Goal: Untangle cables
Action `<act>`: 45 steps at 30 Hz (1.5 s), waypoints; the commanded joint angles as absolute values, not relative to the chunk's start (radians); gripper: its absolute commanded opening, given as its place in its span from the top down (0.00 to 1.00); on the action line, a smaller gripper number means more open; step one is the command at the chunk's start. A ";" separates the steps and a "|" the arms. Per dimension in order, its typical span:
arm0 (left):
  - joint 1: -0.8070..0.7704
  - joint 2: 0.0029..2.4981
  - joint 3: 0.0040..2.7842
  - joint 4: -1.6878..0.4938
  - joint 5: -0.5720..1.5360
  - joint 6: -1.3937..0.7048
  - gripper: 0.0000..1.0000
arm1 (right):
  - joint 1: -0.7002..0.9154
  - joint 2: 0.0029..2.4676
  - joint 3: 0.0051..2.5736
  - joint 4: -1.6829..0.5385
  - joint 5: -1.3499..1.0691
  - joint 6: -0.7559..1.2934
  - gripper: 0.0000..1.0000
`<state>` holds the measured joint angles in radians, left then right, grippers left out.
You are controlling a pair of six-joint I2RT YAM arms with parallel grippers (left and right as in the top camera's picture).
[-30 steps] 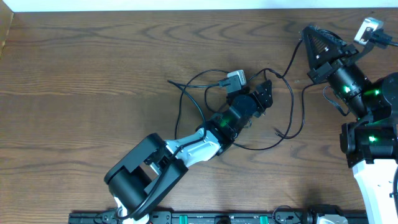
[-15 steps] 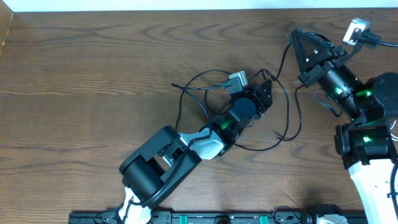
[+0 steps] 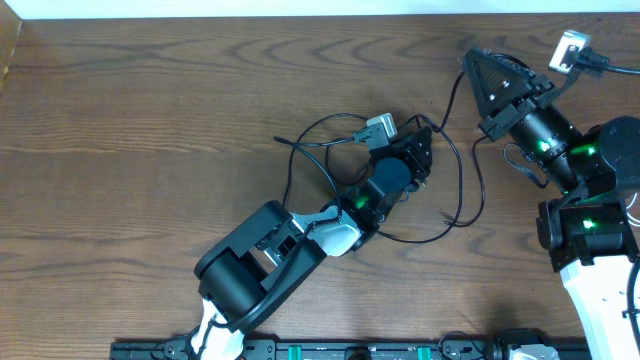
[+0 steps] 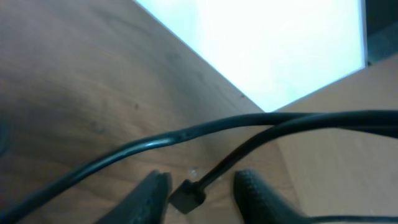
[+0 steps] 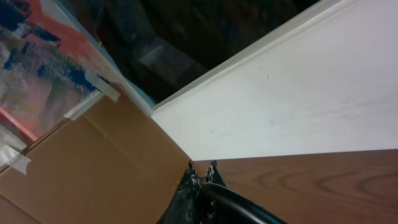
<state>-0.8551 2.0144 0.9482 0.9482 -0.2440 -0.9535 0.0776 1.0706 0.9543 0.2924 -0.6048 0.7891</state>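
Thin black cables (image 3: pixel 300 150) lie in tangled loops at the middle of the wooden table. My left gripper (image 3: pixel 424 150) is low over the loops' right side. In the left wrist view its fingers (image 4: pixel 152 194) stand a little apart, and a small black plug (image 4: pixel 186 198) lies between them beside the left finger, with a gap to the right one. Two cable runs (image 4: pixel 249 121) cross above it. My right gripper (image 3: pixel 468 62) is at the far right, shut on a black cable (image 5: pixel 249 208) that runs down toward the tangle.
The table's far edge (image 3: pixel 300 10) meets a white wall. A cardboard box (image 5: pixel 93 162) stands to the left in the right wrist view. A black rail (image 3: pixel 350 350) lines the front edge. The right arm's body (image 3: pixel 590 200) fills the right side.
The left jaws have narrowed around the plug. The right gripper shifted left with its cable a second ago and has since held still.
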 commanded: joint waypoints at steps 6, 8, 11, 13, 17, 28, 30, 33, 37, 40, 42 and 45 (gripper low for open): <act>-0.861 2.020 0.968 0.955 -0.185 -0.947 0.92 | 0.087 1.059 0.979 0.294 -0.612 0.781 0.99; -0.861 2.019 0.968 0.955 -0.132 -0.947 0.92 | 0.087 1.059 0.979 0.294 -0.609 0.762 0.99; -0.861 2.016 0.968 0.946 -0.044 -0.947 0.92 | 0.087 1.059 0.979 0.294 -0.604 0.737 0.99; -0.861 2.012 0.968 0.938 -0.012 -0.947 0.92 | 0.087 1.059 0.979 0.294 -0.604 0.735 0.99; -0.861 1.998 0.968 0.936 0.020 -0.946 0.92 | 0.087 1.059 0.979 0.294 -0.604 0.735 0.99; -0.861 1.825 0.968 0.557 -0.062 -0.801 0.62 | 0.087 1.059 0.979 0.279 -0.594 0.715 0.98; -0.861 1.826 0.968 0.559 -0.082 -0.801 0.62 | 0.088 1.058 0.979 0.279 -0.597 0.738 0.97; -0.866 1.831 0.968 0.558 -0.151 -0.801 0.62 | 0.088 1.058 0.979 0.279 -0.614 0.795 0.97; -0.867 1.831 0.968 0.562 -0.239 -0.801 0.55 | 0.088 1.058 0.979 0.279 -0.638 0.866 0.97; -0.867 1.832 0.968 0.569 -0.268 -0.801 0.50 | 0.086 1.058 0.980 0.279 -0.663 0.913 0.97; -0.867 1.833 0.968 0.570 -0.279 -0.801 0.49 | 0.087 1.056 0.980 0.278 -0.673 0.929 0.97; -0.868 1.848 0.968 0.598 -0.282 -0.801 0.47 | 0.087 1.056 0.980 0.276 -0.686 0.952 0.97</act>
